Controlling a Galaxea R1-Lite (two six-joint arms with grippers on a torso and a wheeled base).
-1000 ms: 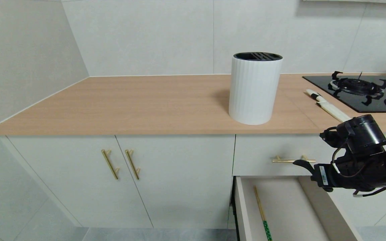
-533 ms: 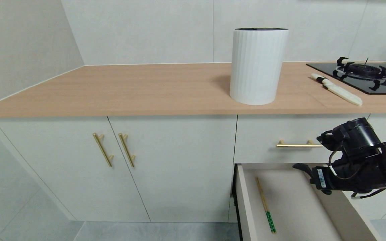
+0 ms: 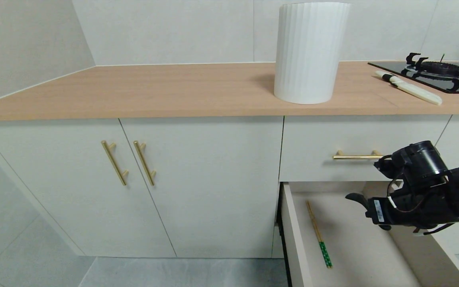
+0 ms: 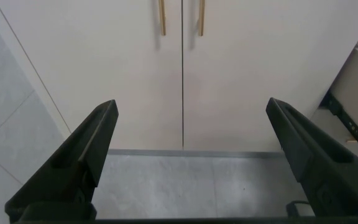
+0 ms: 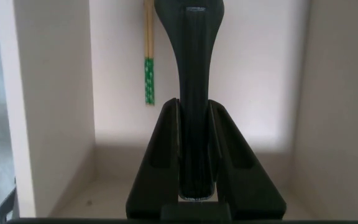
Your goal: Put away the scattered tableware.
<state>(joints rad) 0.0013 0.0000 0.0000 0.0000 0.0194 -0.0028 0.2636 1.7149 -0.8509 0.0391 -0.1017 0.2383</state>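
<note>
The wooden surface [image 3: 153, 89] carries a white ribbed holder [image 3: 309, 52], with a knife [image 3: 410, 89] to its right (tiled wall behind). Below the holder, chopsticks [image 3: 319, 239] lie in the open drawer [image 3: 293, 239], left of the right gripper [image 3: 353, 197], whose jaws are pressed together. The left gripper [image 4: 191, 107] has its jaws wide.

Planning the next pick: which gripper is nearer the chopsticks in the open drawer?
Right. The right gripper hangs over the drawer beside the chopsticks; the left gripper faces the cupboard doors outside it.

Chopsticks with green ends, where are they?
In the head view, the chopsticks lie inside the open drawer, along its left wall, left of the right claw.
</note>
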